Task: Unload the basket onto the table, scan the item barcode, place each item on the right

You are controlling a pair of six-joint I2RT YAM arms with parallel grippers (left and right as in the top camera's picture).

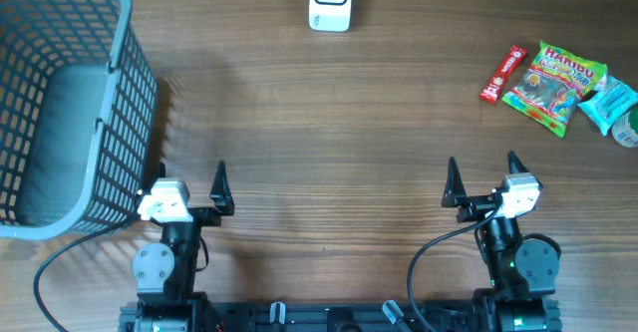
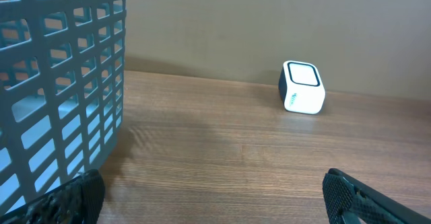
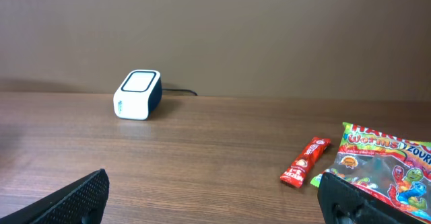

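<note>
The left gripper (image 1: 189, 177) and right gripper (image 1: 482, 167) stand wide apart and empty at the bench's (image 1: 329, 123) near edge. 3 snack packets (image 1: 554, 86) huddle by its right edge. A careless pinch could drag 2 together or shove 1 off, well short of the scanner (image 1: 330, 0) at the far edge.

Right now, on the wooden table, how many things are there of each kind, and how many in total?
Grey-blue plastic lattice basket: 1
White box-shaped barcode scanner: 1
Snack packets: 3 (red stick packet, green gummy-worm bag, light-blue packet)
Total: 5, plus one pale thing cut off at the edge, which I cannot identify.
</note>
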